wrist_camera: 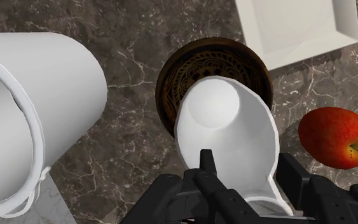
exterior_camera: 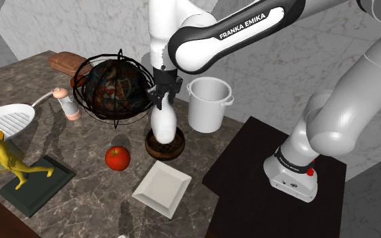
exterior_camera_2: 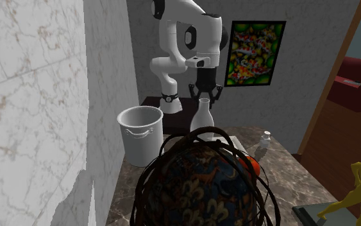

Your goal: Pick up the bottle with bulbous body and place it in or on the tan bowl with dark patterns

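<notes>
My gripper (exterior_camera: 164,96) is shut on the neck of a white bottle with a bulbous body (exterior_camera: 163,123), which hangs upright. Directly below it on the marble counter sits a brown bowl with dark patterns (exterior_camera: 175,148). The bottle's base is down at the bowl's rim; I cannot tell whether it touches. In the wrist view the bottle (wrist_camera: 228,127) covers much of the bowl (wrist_camera: 171,79), and the black fingers (wrist_camera: 206,167) clasp it. In the second exterior view the gripper (exterior_camera_2: 204,92) holds the bottle (exterior_camera_2: 202,119) behind a dark globe.
A white pot (exterior_camera: 209,103) stands close beside the bowl. A patterned globe in a wire frame (exterior_camera: 114,88) is on the other side. A red apple (exterior_camera: 118,158) and a white square plate (exterior_camera: 162,188) lie nearer the front. A shaker (exterior_camera: 67,103), a grill pan (exterior_camera: 9,120) and a yellow figure (exterior_camera: 6,157) are at the shoulder view's left.
</notes>
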Robot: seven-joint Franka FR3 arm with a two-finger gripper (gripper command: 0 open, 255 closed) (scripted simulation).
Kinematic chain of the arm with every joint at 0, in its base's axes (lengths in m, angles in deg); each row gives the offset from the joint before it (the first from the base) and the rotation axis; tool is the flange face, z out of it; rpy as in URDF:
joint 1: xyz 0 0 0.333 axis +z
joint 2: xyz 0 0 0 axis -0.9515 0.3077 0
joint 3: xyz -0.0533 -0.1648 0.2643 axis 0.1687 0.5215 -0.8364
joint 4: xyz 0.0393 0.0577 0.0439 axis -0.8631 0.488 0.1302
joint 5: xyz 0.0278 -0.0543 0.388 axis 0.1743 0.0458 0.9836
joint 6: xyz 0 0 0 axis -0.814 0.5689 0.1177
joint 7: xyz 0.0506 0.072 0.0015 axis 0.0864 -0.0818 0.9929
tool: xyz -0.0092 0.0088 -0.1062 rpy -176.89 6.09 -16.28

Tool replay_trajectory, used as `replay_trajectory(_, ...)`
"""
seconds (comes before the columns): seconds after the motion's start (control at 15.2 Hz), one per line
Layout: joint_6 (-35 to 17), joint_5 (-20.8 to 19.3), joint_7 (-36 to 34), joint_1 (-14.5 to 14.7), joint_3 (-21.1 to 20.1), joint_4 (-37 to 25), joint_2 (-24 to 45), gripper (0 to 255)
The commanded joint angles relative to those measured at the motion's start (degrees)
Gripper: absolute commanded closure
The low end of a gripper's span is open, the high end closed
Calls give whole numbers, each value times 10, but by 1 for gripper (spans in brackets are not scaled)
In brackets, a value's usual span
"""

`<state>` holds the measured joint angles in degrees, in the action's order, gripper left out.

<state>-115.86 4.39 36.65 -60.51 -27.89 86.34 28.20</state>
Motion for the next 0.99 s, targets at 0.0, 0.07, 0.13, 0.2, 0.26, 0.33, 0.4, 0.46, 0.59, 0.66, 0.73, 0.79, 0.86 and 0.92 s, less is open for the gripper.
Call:
replay_trajectory(0.0,0,0,0,0,0,0,0,255)
replay_trajectory(0.07,0,0,0,0,0,0,0,0)
replay_trajectory(0.13,0,0,0,0,0,0,0,0)
replay_trajectory(0.2,0,0,0,0,0,0,0,0)
replay_trajectory(0.26,0,0,0,0,0,0,0,0)
replay_trajectory(0.33,0,0,0,0,0,0,0,0)
replay_trajectory(0.4,0,0,0,0,0,0,0,0)
replay_trajectory(0.46,19,3,2,0,0,-10,-9,0)
replay_trajectory(0.59,57,7,5,1,1,-33,-25,0)
replay_trajectory(0.66,72,9,6,1,2,-43,-30,0)
replay_trajectory(0.73,72,9,6,1,2,-43,-30,0)
replay_trajectory(0.79,72,9,6,1,2,-43,-30,0)
replay_trajectory(0.86,72,9,6,1,2,-43,-30,0)
replay_trajectory(0.92,72,9,6,1,2,-43,-30,0)
